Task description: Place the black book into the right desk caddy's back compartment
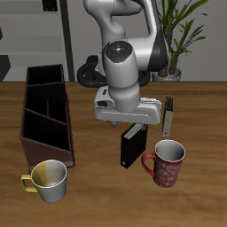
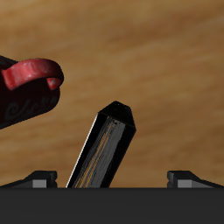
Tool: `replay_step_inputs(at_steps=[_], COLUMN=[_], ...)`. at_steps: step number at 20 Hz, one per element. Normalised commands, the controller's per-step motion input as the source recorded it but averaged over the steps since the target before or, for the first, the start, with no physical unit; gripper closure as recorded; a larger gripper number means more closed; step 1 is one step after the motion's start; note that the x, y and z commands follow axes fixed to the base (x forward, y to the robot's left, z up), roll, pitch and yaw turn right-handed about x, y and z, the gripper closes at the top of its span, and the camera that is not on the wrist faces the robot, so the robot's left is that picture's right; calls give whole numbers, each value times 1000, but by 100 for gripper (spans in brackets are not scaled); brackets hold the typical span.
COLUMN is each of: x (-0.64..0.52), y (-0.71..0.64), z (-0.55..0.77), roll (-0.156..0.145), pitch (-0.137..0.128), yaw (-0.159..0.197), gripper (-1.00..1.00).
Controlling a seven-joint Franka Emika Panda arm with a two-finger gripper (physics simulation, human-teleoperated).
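Note:
The black book (image 1: 131, 147) stands upright on the table, beside a red mug (image 1: 166, 163). My gripper (image 1: 133, 125) hangs just above the book's top edge. In the wrist view the book (image 2: 103, 149) shows its pale page edge and lies between my two fingertips (image 2: 35, 180), which stand wide apart and do not touch it. The gripper (image 2: 112, 179) is open and empty. The right desk caddy (image 1: 44, 115), a long maroon-brown box with a black partitioned inside, lies across the table from the book, its far end toward the table's back.
A yellow mug (image 1: 49, 180) stands near the table's front edge by the caddy's near end. A thin grey upright slab (image 1: 168, 115) stands just behind the red mug (image 2: 26, 83). A potted plant (image 1: 182, 35) is at the back.

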Motion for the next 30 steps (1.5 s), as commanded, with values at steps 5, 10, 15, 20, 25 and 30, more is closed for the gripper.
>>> replay_step_inputs(at_steps=[5, 10, 15, 20, 25, 30], x=[68, -1, -4, -86, -110, -165], y=[-15, -8, -97, -167, -240, -356], z=[-319, -12, 189, 379, 444, 478], roll=[50, 9, -14, -14, -29, -27], pitch=[56, 1, -15, -42, -58, -41], yaw=[-28, -14, -9, 24, 52, 93], gripper=[-100, 100, 100, 100, 100, 100])
